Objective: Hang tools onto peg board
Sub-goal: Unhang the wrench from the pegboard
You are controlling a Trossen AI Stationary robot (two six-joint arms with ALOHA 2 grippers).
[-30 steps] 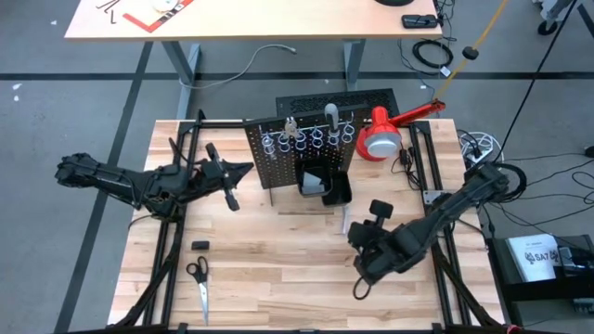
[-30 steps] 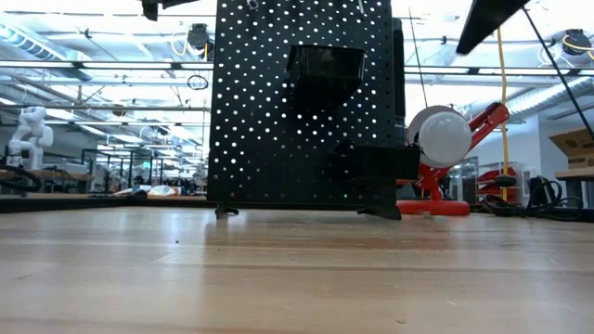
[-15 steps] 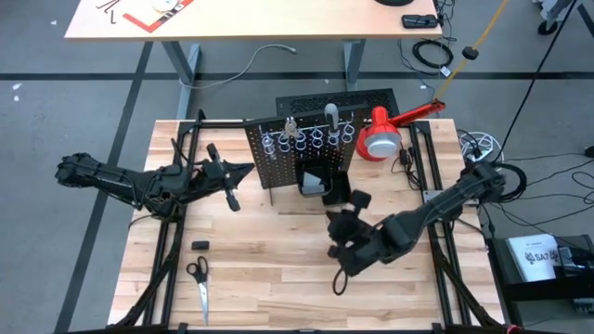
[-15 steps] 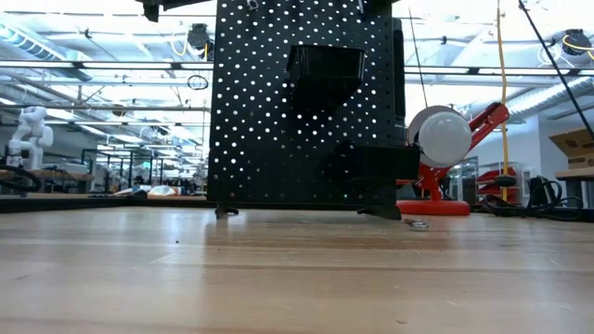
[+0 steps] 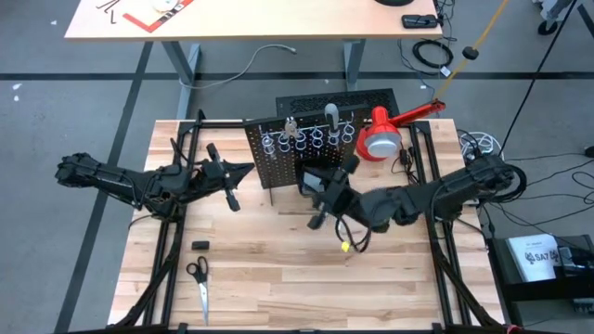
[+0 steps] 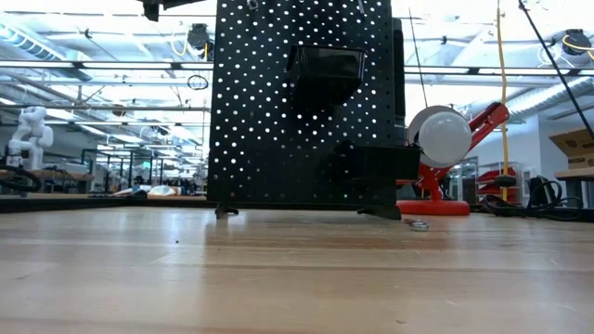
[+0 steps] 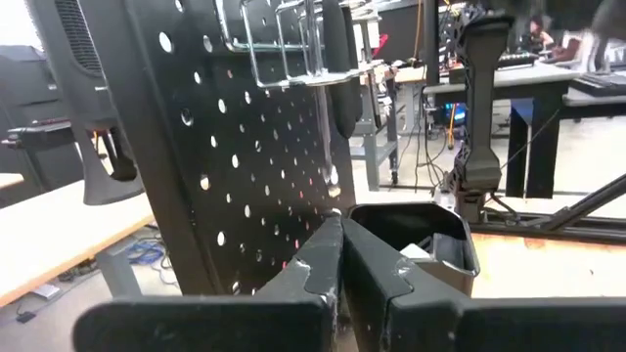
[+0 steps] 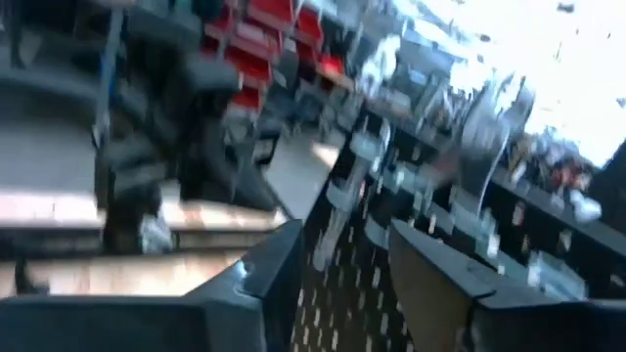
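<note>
R gripper (image 5: pixel 320 198) swung in to black perforated peg board (image 5: pixel 290 153) (silver rings), fingers apart, prob. empty, L gripper (image 5: pixel 243 170) closed.

high: overhead, whole table | low: tabletop level | wrists: close | shared: peg board (image 5: pixel 299 153)

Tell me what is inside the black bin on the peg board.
The high view shows the bin on the peg board half covered by the right gripper. The left wrist view shows a pale edge inside, nothing identifiable; its floor is hidden.
</note>
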